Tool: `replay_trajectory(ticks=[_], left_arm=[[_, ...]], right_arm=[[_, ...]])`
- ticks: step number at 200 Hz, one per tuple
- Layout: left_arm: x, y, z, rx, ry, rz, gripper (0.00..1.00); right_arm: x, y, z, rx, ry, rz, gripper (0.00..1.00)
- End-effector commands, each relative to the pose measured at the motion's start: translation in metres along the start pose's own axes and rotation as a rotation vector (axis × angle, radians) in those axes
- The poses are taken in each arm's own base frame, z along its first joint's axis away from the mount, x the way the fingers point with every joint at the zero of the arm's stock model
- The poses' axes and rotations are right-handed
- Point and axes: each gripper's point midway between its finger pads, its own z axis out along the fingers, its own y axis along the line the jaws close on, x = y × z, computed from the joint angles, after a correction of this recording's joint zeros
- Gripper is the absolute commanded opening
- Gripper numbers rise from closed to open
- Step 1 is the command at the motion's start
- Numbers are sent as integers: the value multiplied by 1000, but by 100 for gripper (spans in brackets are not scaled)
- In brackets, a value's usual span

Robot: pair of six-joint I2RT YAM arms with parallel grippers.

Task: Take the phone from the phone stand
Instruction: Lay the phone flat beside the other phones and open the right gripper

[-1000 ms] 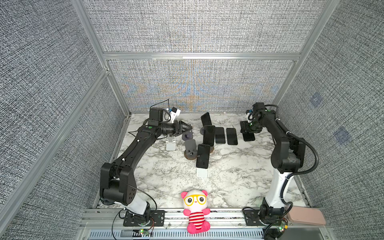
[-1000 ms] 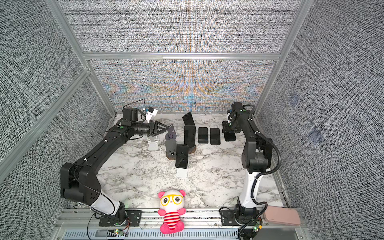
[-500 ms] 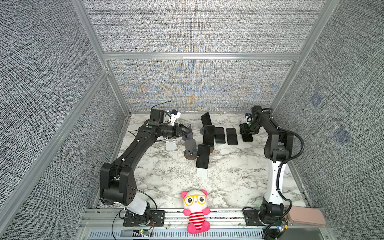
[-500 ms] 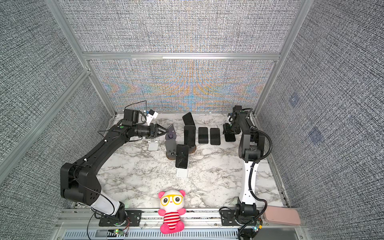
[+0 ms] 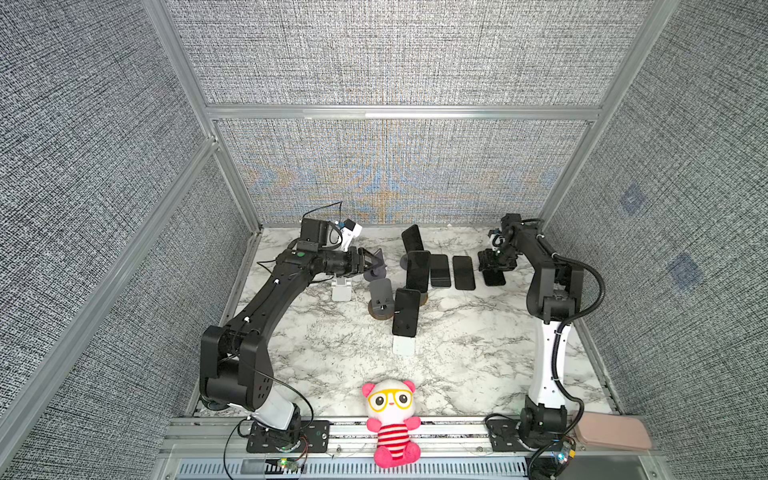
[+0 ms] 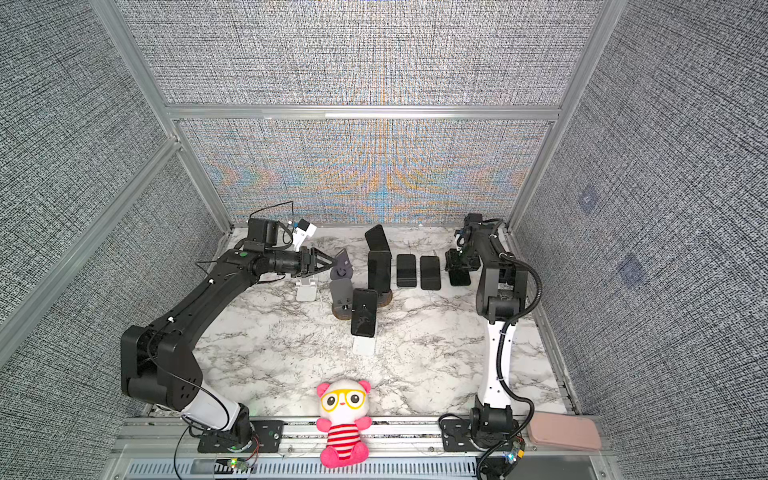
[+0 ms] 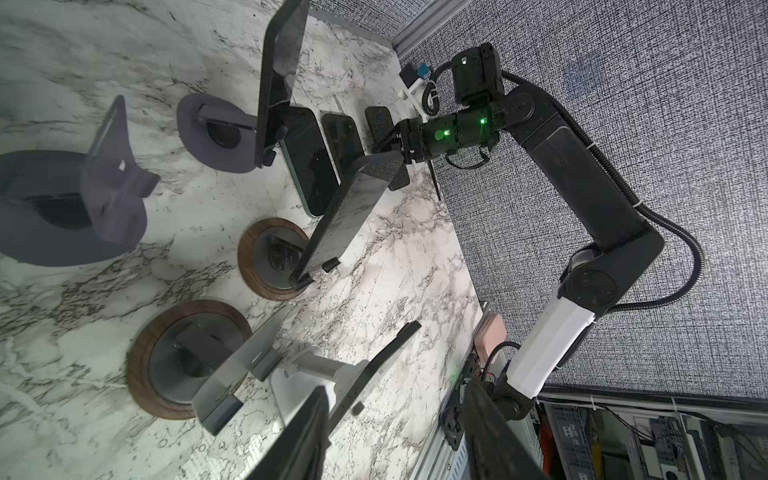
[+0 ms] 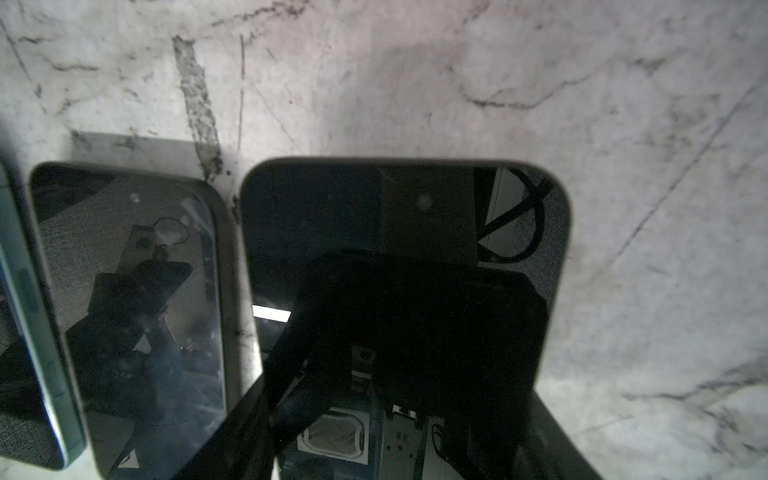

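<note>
Both top views: found phone (image 5: 494,279) flat on bench (image 5: 478,332) at far right, under right gripper (image 5: 493,262); cannot tell whether grasped. Noted left gripper (image 5: 379,262) released, empty, beside grey stand (image 5: 374,275).

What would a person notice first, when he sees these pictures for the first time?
Probably the pink and white plush toy with yellow glasses, sitting at the front edge of the white marble table. Then the black phones in the middle: three lean on stands, like the black phone on the white stand, beside a row of three flat phones. The right claw hangs over the last of these.
</note>
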Motion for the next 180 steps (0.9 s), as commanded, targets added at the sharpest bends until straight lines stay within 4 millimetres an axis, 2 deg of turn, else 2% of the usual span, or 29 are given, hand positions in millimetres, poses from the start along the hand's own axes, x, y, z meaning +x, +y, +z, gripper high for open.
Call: replay_trajectory(ticks=[1, 83, 110, 180], left_arm=[[0, 0, 1, 3, 6, 8, 53], [0, -2, -1, 1, 3, 12, 53], [0, -3, -2, 3, 2, 13, 53], [-1, -4, -2, 2, -3, 16, 54]], right_arm=[[17, 6, 11, -25, 72, 25, 55], [30, 18, 3, 7, 94, 79, 55], [36, 14, 5, 27, 117, 84, 55], [40, 10, 9, 56, 124, 93, 78]])
